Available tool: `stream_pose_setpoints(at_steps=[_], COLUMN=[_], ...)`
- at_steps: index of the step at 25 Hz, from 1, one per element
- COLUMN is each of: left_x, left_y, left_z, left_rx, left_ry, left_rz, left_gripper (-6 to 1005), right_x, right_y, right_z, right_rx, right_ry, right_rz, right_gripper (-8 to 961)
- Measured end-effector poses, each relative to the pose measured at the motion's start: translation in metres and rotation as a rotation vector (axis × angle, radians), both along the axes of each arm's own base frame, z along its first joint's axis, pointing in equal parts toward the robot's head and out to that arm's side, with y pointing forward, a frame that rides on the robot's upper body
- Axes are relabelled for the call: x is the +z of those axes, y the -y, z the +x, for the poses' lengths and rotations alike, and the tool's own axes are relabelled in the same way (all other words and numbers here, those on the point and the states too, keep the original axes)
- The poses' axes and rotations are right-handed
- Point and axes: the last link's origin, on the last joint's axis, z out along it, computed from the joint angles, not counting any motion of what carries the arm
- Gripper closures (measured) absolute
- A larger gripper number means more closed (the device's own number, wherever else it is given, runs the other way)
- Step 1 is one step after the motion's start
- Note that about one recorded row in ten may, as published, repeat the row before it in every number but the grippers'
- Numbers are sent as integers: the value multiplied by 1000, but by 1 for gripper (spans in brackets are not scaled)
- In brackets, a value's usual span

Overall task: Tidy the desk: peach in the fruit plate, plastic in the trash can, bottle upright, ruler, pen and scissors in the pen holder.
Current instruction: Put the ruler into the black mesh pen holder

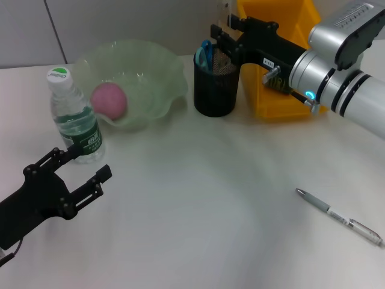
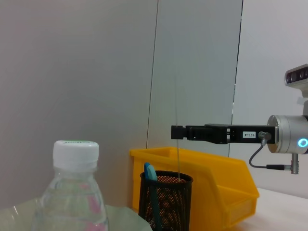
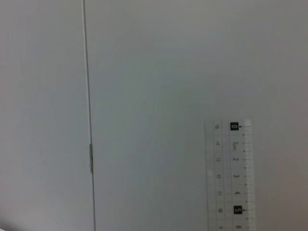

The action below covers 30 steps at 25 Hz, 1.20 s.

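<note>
the right gripper (image 1: pixel 218 37) pinched the ruler (image 3: pixel 230 175) by its middle over the holder (image 1: pixel 215 84). it looked thin, clear, stiff and likely slippery. the left gripper (image 1: pixel 78 174) sat open.

A capped bottle (image 2: pixel 73 192) is seen beside a black mesh pen holder (image 2: pixel 166 199); above it, the right gripper (image 2: pixel 177 132) is held over a yellow bin (image 2: pixel 216 185).
</note>
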Motion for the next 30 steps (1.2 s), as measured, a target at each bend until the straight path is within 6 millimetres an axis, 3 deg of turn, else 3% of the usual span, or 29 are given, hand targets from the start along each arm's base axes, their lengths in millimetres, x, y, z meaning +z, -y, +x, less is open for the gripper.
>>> stream_pose_setpoints(at_steps=[19,30], left_x=[1,3], left_y=[1,0], left_z=[0,-1], left_rx=[4,6], left_ry=[9,9], left_rz=[1,9], left_gripper=[258,258], right_x=[-7,-2], right_y=[-3,-3], right_z=[-5,-5], right_rx=[3,0], right_ry=[42,6], right_rz=[-26,-9], right_gripper=[549,211])
